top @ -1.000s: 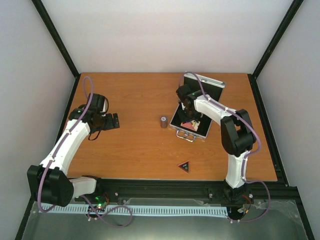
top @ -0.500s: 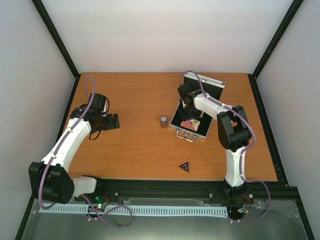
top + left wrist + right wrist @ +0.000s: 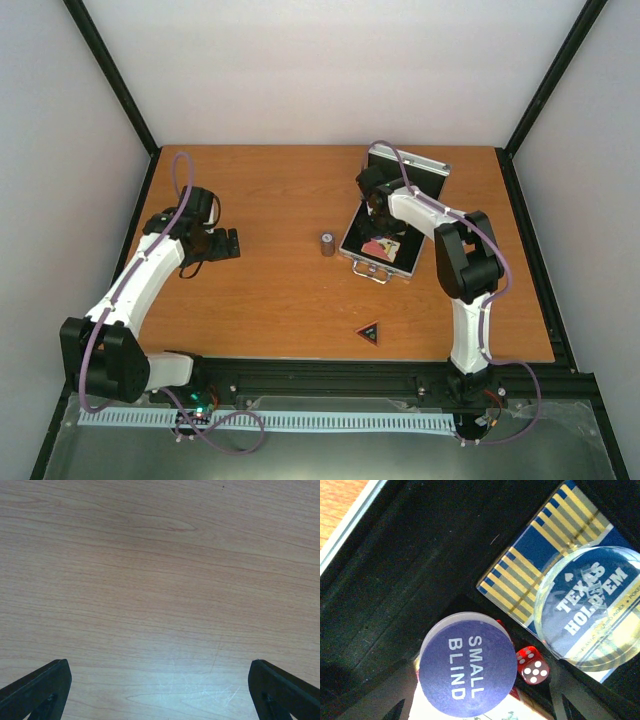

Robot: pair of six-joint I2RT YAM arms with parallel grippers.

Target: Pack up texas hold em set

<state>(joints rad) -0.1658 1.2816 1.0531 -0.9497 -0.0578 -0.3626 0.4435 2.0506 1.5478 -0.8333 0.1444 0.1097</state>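
The silver case (image 3: 352, 240) lies open at the back right, its lid (image 3: 425, 170) raised. My right gripper (image 3: 378, 222) reaches down into it. In the right wrist view the gripper (image 3: 480, 700) is open around a blue "SMALL BLIND" chip (image 3: 467, 672) that lies on the red-and-white card pack; the right finger stands apart from it. A red die (image 3: 532, 666) sits beside the chip. The clear disc (image 3: 592, 615) rests on the blue-gold deck (image 3: 530, 560). The dark cylinder (image 3: 327, 243) and the black triangle (image 3: 369, 334) are on the table outside the case. My left gripper (image 3: 232, 243) hovers open at the left.
The left wrist view shows only bare wood between the spread left gripper (image 3: 160, 690). Black frame rails run along the table's edges, and the case's handle (image 3: 372, 270) faces the near side.
The right jaws have spread wider around the blue chip inside the case. The left arm has stayed where it was.
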